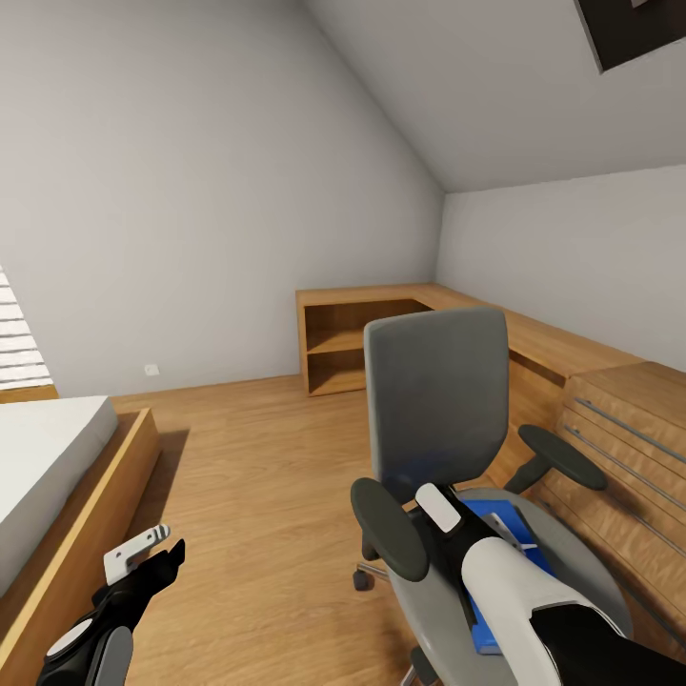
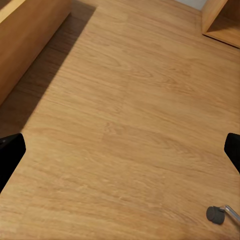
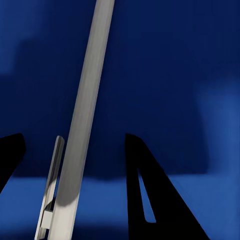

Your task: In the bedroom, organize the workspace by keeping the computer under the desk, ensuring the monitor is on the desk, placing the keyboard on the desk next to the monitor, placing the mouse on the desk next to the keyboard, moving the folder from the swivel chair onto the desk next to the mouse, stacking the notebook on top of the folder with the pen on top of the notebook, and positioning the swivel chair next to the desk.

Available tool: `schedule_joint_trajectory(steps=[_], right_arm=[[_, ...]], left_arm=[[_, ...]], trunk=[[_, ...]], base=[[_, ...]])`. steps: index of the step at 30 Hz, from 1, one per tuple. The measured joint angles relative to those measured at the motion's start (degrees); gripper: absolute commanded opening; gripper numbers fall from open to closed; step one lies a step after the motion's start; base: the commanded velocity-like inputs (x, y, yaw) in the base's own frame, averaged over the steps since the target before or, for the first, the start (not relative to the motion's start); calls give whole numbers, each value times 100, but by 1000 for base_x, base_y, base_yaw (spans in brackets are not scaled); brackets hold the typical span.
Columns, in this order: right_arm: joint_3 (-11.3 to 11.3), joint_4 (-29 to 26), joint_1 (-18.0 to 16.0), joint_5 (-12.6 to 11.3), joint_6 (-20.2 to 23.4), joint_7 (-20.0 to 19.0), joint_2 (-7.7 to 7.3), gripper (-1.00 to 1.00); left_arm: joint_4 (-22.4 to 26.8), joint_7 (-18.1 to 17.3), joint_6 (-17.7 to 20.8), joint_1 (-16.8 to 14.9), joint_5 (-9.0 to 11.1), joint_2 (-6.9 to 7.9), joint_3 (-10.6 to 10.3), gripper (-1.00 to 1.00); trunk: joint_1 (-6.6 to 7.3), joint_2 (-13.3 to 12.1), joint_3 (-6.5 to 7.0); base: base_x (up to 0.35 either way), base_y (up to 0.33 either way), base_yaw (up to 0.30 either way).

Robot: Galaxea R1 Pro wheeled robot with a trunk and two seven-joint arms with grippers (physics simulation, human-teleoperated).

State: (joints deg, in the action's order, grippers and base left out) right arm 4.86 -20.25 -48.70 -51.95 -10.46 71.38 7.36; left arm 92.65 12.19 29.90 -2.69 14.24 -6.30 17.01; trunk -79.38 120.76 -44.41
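Right gripper (image 3: 75, 165): directly over the folder (image 3: 165, 75), close in. Dark fingers (image 3: 160, 200) stand apart, spread either side of a thin pale stick, the pen (image 3: 87, 110), which lies lengthwise on the blue cover. Nothing pinched yet; cannot tell whether the fingers touch the cover.

Head view: right arm reaches down onto the swivel chair (image 1: 438, 400) seat, gripper hidden behind the forearm. Folder (image 1: 514, 534) lies flat on the seat, toward the far armrest, partly under the arm. A small pale item sits on it beside the arm, too small to name.

Left gripper (image 1: 143, 553): hangs low over the bare wood floor (image 2: 125, 110) beside the bed (image 1: 57, 476), fingers wide apart, empty. A chair castor (image 2: 216, 214) shows near it.

Handling, as judged:
- Pen: light, stiff, round, likely to roll on the slick cover. Take it across the middle of the barrel, fingers square to its length.
- Folder: flat, light, fairly stiff, smooth-faced; no purchase from above. Best taken at an edge overhanging the seat, or slid toward the seat's front edge first. Loose things on top will slide off if it tilts.
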Motion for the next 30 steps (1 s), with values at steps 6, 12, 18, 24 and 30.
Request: schedule_joint_trajectory(steps=[6,12,18,24,30], right_arm=[[1,-3,0,1,9,4,0,-100],[-7,-13,0,-7,21,11,-2,-100],[-24,-31,0,-23,55,-14,-9,-100],[-81,-171,4,-76,210,-22,-8,-100],[-80,-218,5,-70,261,-24,-5,-100]], left_arm=[[-1,0,0,0,0,0,1,100],[1,0,0,0,0,0,8,100],[0,0,0,0,0,0,9,100],[1,0,0,0,0,0,9,100],[5,0,0,0,0,0,15,100]], trunk=[[0,0,0],[0,0,0],[0,0,0],[-1,-1,-1],[-1,-1,-1]], base=[[0,0,0],[0,0,0],[0,0,0],[0,0,0],[0,0,0]])
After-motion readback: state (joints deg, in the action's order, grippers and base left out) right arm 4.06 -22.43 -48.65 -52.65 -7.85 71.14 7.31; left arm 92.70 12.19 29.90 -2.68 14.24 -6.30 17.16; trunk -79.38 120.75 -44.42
